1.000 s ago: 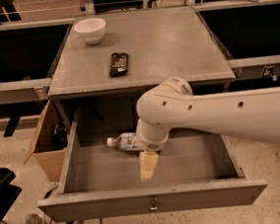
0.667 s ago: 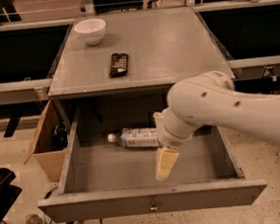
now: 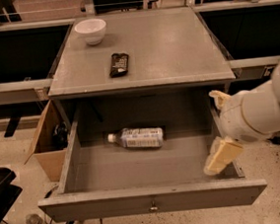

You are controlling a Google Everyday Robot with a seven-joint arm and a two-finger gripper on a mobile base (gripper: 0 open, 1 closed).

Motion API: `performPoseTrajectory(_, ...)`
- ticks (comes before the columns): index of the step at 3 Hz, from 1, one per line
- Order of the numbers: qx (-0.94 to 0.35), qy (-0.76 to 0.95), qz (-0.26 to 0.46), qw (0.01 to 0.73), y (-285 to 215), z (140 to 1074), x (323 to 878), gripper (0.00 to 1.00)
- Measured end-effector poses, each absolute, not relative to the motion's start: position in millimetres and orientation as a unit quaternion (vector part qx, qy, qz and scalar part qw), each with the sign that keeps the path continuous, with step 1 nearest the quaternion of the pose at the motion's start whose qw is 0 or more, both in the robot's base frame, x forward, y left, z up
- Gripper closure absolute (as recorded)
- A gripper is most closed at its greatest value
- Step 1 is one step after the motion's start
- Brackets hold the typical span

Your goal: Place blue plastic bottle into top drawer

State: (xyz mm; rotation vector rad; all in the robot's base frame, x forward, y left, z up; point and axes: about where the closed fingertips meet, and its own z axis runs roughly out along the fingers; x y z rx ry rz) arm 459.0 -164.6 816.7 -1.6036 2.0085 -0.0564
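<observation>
The blue plastic bottle (image 3: 136,137) lies on its side on the floor of the open top drawer (image 3: 153,201), toward the back, with its white cap pointing left. My gripper (image 3: 219,126) hangs at the drawer's right side, over the right wall, well clear of the bottle and holding nothing. One pale finger (image 3: 222,155) points down toward the front right corner; the other shows near the table's edge.
A white bowl (image 3: 90,30) and a dark flat snack bar (image 3: 119,64) sit on the tabletop (image 3: 173,41). A cardboard box (image 3: 46,143) stands on the floor left of the drawer. A black object is at the lower left.
My arm has pulled away to the right, from over the drawer's middle to its right wall. The bottle stays lying in the drawer and is now fully uncovered.
</observation>
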Motion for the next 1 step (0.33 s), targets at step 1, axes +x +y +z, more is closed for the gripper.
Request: performPoseTrajectory(1, -0.577, 0.754, -0.077, 0.303, -194.8, 852.4, 435.0, 0.00)
